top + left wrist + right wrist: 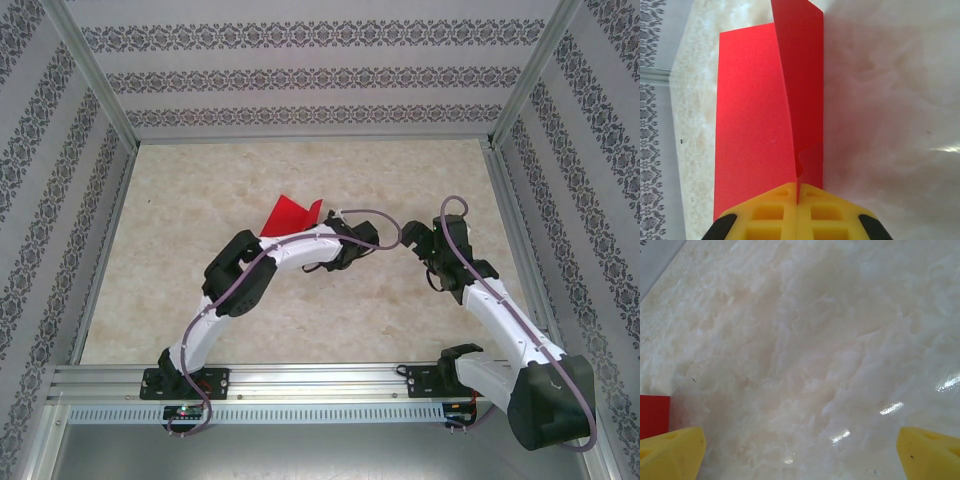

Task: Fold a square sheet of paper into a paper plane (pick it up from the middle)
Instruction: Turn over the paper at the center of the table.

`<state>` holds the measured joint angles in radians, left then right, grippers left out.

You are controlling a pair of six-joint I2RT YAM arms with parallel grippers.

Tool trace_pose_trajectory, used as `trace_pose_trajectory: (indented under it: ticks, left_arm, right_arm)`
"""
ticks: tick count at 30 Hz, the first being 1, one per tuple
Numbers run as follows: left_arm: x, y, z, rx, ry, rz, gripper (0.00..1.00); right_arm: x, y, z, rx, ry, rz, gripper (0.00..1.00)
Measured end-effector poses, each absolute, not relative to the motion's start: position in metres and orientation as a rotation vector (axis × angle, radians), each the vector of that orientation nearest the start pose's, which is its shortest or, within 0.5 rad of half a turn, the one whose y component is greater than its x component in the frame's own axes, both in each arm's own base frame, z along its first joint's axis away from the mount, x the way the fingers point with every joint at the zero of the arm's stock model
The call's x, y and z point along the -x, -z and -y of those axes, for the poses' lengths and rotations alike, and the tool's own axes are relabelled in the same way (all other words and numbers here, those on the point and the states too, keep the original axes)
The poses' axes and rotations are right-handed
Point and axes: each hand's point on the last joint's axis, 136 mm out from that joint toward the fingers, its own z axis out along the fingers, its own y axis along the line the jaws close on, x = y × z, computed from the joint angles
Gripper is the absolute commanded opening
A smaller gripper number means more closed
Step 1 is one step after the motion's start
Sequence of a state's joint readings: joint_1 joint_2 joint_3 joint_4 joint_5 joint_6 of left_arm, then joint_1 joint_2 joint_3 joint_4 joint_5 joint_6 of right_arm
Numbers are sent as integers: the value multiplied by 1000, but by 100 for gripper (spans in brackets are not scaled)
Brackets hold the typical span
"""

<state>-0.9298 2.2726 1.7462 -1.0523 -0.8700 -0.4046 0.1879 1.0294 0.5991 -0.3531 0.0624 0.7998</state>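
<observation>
The square sheet of paper (290, 214) is bright red and lies at the middle of the table, bent along a centre ridge. One half (752, 115) lies flat and the other half (807, 75) stands up. My left gripper (798, 192) is shut on the near edge of that ridge, between its yellow fingers (765, 212). From above, the left gripper (328, 226) sits at the sheet's right side. My right gripper (413, 237) hovers to the right, open and holding nothing, yellow fingertips (671, 455) far apart. A red corner (654, 416) shows at its left. A paper plane is out of view.
The table top (300, 320) is pale and marble-patterned, with glare spots (892, 408). Patterned walls (60, 200) and aluminium posts (515, 90) close it in on three sides. A metal rail (320, 380) carries both arm bases at the near edge.
</observation>
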Motion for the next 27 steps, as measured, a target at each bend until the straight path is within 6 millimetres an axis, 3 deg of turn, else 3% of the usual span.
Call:
trace_pose_trajectory:
  ticks: [14, 19, 22, 24, 27]
  left_arm:
    - [-341, -17, 292, -674, -720, -2503, 20]
    - [-341, -21, 292, -657, -694, -2515, 34]
    - [-334, -26, 301, -643, -590, -2566, 42]
    - [-328, -35, 309, -633, -500, -2595, 49]
    - [-320, -63, 322, -608, -320, -2616, 68]
  right_arm:
    - [-302, -105, -53, -769, -436, -2314, 98]
    - [-302, -103, -55, -767, -447, -2325, 98]
    - [-302, -103, -57, -763, -457, -2331, 98]
    - [-302, -102, -57, -762, -460, -2333, 98]
    - [-301, -100, -58, -762, -461, -2343, 98]
